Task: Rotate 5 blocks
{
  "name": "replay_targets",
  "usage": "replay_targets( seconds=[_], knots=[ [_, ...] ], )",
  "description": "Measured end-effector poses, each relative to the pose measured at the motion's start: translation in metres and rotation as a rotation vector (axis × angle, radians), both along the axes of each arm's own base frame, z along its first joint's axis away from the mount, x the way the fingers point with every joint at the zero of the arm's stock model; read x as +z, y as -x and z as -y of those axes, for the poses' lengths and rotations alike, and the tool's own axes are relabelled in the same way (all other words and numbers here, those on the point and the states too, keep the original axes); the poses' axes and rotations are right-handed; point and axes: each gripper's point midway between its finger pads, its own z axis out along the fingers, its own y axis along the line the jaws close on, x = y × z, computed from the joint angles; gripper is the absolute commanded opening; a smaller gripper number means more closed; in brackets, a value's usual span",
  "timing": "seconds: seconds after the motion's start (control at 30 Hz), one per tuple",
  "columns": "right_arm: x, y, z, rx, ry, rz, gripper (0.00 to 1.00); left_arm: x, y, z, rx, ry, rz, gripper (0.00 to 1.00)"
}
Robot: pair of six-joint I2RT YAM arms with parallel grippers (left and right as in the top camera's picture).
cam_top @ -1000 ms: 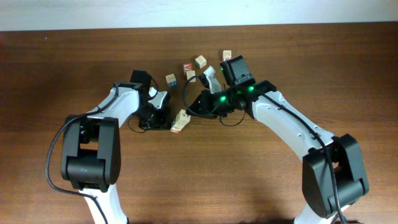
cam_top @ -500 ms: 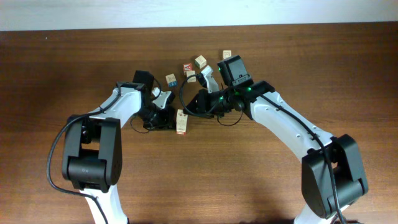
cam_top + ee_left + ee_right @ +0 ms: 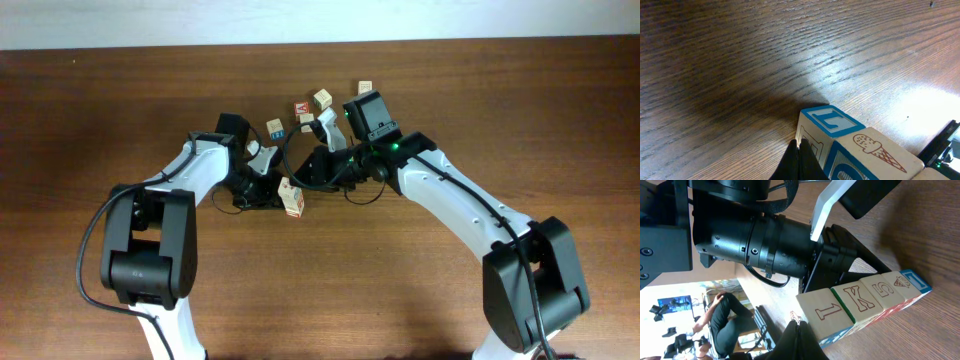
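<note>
The left claw (image 3: pixel 799 159) is closed on nothing, its tips touching the tower of blocks (image 3: pixel 840 137). The right claw (image 3: pixel 799 332) is likewise closed and empty, set at the same tower. The tower stands on the desk (image 3: pixel 120 100) between both claws. Loose cubes (image 3: pixel 322 99) are scattered behind it.

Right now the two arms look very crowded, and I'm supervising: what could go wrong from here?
1. The shut left gripper and shut right gripper both sit against the tower of blocks. An uneven push could split or skew it.
2. The left arm is right behind the tower, so the wrists might collide.
3. Loose cubes lie close to the right arm and could get knocked.
</note>
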Motion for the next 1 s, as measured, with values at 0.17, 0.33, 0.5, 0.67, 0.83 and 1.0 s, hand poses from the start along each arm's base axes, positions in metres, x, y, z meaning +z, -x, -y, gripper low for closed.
replay_targets(
  seconds=[0.17, 0.33, 0.5, 0.67, 0.83, 1.0],
  knots=[
    [0.0, -0.001, 0.0, -0.002, 0.002, 0.002, 0.04, 0.0, 0.0, 0.0, 0.0, 0.0, 0.0, 0.0],
    [0.0, -0.001, 0.001, -0.006, 0.006, 0.004, 0.04, 0.0, -0.001, -0.003, 0.008, 0.0, 0.001, 0.0],
    [-0.001, -0.003, 0.001, -0.015, 0.011, 0.003, 0.04, 0.003, -0.016, -0.026, 0.071, -0.01, 0.018, 0.0],
    [-0.001, -0.004, 0.002, -0.019, 0.011, 0.003, 0.04, 0.03, -0.054, -0.057, 0.149, -0.028, 0.094, 0.0],
    [0.0, -0.004, 0.002, -0.019, 0.01, 0.004, 0.04, 0.049, -0.072, -0.065, 0.159, -0.06, 0.146, 0.0],
    [0.002, -0.005, 0.003, -0.023, 0.022, -0.005, 0.04, 0.054, -0.079, -0.066, 0.16, -0.07, 0.17, 0.0]
  ],
)
